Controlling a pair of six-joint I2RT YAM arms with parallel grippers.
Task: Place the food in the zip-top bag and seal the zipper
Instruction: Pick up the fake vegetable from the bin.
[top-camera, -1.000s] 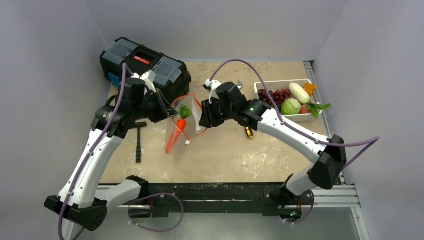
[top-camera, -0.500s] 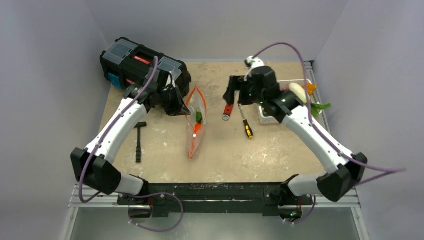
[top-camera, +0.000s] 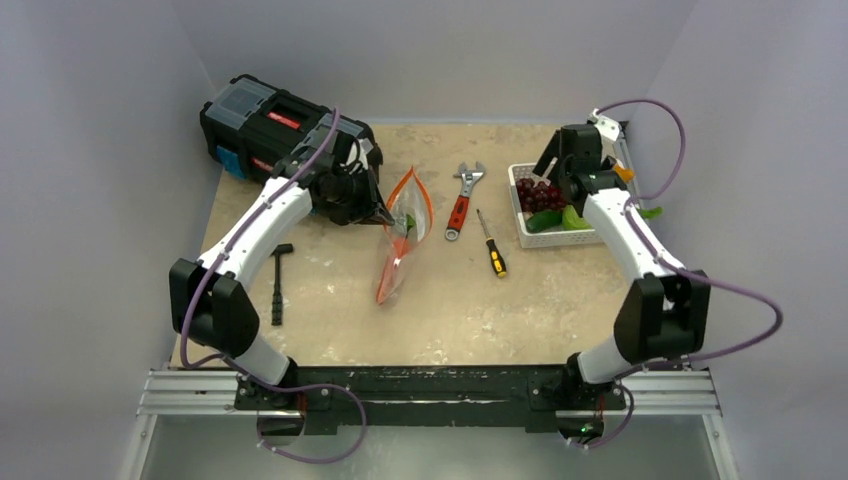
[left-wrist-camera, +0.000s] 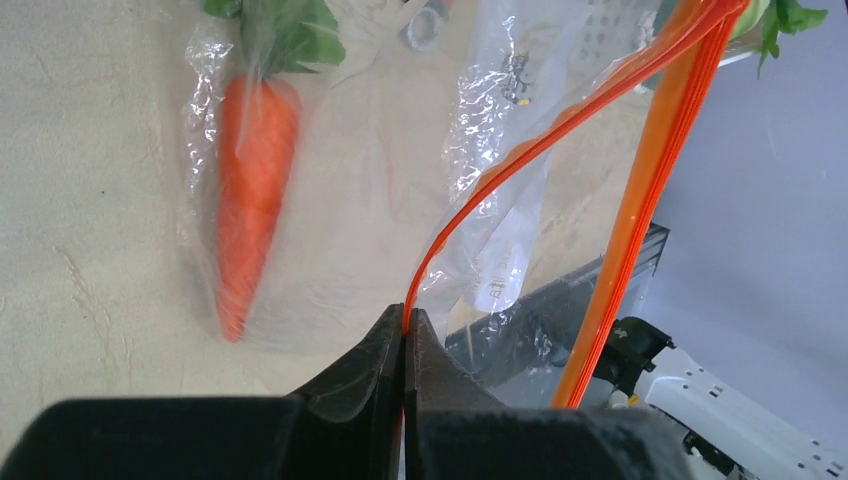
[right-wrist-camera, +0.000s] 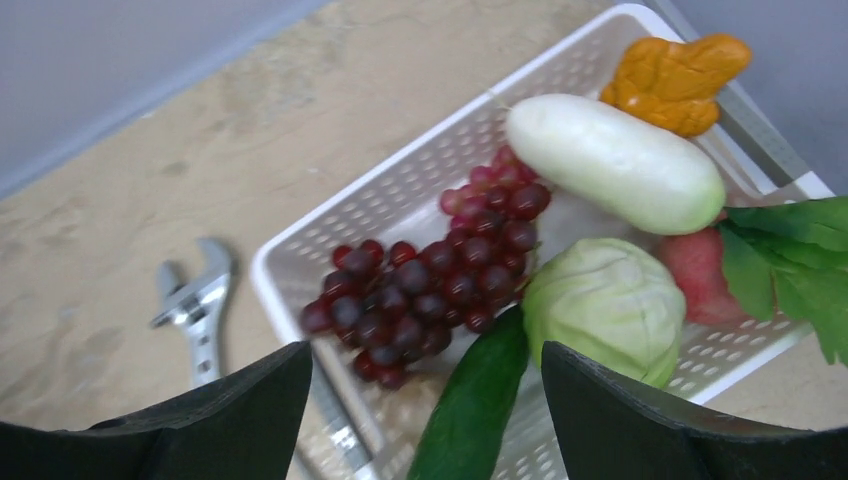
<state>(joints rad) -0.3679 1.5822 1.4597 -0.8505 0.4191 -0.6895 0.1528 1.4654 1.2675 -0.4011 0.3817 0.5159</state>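
Left gripper (left-wrist-camera: 404, 328) pinches thin red-orange zipper strip (left-wrist-camera: 520, 150) of clear crinkly bag (top-camera: 398, 262), table centre, orange toy carrot (left-wrist-camera: 250, 190) inside. Right gripper (right-wrist-camera: 425, 395) spread over white slotted basket (right-wrist-camera: 400, 190) at 2 o'clock. Risk: thin pinch could slip, mouth sags shut before next drop.

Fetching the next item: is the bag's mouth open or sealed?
Open: the zipper has its two strips apart, the left hand pinching one; a carrot lies inside.
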